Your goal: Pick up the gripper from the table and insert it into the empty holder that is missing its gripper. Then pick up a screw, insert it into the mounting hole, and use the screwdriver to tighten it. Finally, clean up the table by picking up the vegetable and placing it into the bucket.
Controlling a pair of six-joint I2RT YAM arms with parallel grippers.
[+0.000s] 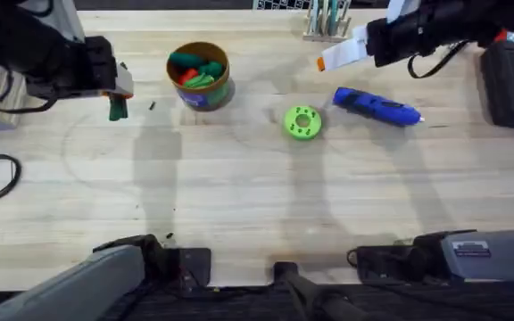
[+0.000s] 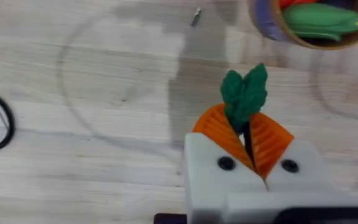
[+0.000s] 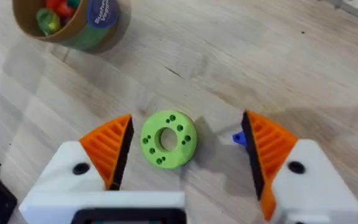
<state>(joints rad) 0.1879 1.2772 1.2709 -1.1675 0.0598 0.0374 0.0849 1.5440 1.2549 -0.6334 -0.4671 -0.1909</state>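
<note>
Two arms up, but only the left one matters right now: the left gripper (image 2: pixel 252 138) has its orange ribbed fingers (image 2: pixel 216 127) pinched on the vegetable (image 2: pixel 244 93), with the green leafy end poking out past the fingertips, so its long axis runs roughly in line with the fingers. In the overhead view the left gripper (image 1: pixel 114 89) sits at the far left of the counter (image 1: pixel 239 205), and the bucket (image 1: pixel 199 76) stands near it, off toward the middle, already with some green and red toy pieces inside. So the relation that counts, I'd say, is that the bucket is off to the side of the held vegetable, not under it yet; a short sideways carry looks like what's needed before letting go. The left arm is clearly the nearer one. The right gripper (image 3: pixel 185 152) hangs above the counter with fingers spread wide and nothing in them, the lime-green disc (image 3: pixel 168 139) lying between them below. The screwdriver (image 1: pixel 377 106) lies flat just beside that disc, on the right arm's side.
</note>
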